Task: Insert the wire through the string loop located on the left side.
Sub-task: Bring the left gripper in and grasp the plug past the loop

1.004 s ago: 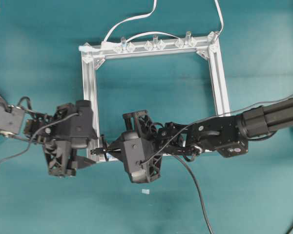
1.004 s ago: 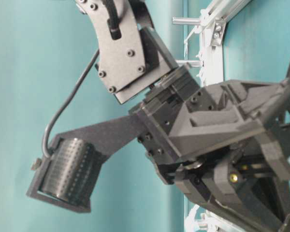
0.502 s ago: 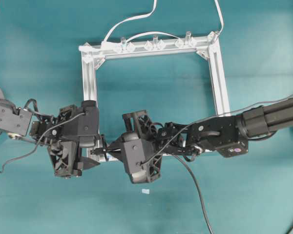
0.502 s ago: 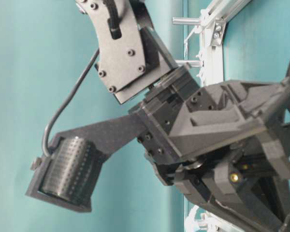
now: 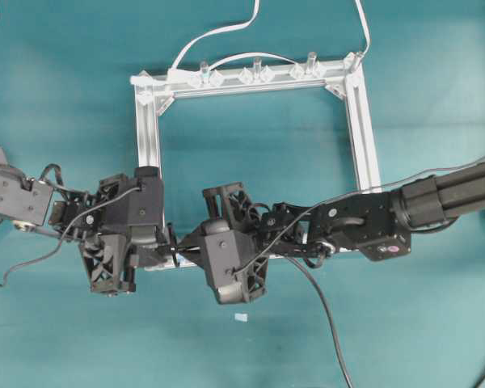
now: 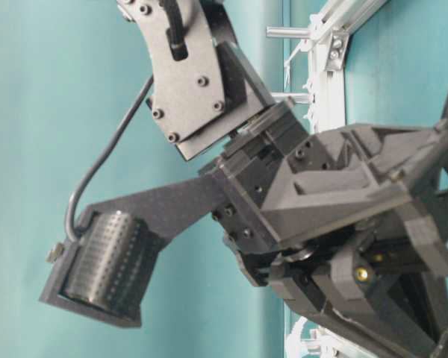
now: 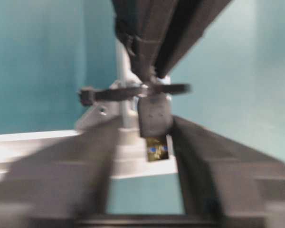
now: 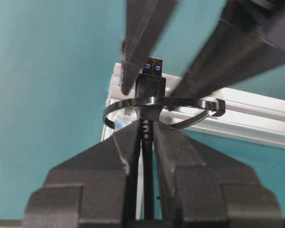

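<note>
I see the wire (image 8: 146, 156) as a thin black cable ending in a small dark plug (image 8: 150, 88) with a metal tip that shows two blue spots inside. In the right wrist view the cable runs straight up between my right pincer's (image 8: 145, 142) fingers, which are closed on it just behind the plug. The plug's long axis follows the cable, tip pointing away from that pincer.

The loop (image 8: 164, 110) reads as a thin dark band, lying as a flat oval around the plug's body, with a small knot at one end and a light-blue bit at its base by the frame (image 8: 256, 121). The plug has passed through it: the tip sticks out beyond the band, the cable stays on my side.

From the left wrist view the plug (image 7: 154, 114) points toward the camera and downward in the picture, its tip (image 7: 157, 148) hanging between the two fingers of my left pincer (image 7: 145, 156). Those fingers stand apart on either side of the tip and do not touch it; the picture is blurred, so I can't judge finer contact. The loop (image 7: 133, 91) crosses just behind the plug there.

Overhead, both pincers meet at the near-left corner of the frame (image 5: 364, 121) on the teal surface (image 5: 56, 105), left pincer (image 5: 163, 246) facing right pincer (image 5: 178, 246), almost touching.
</note>
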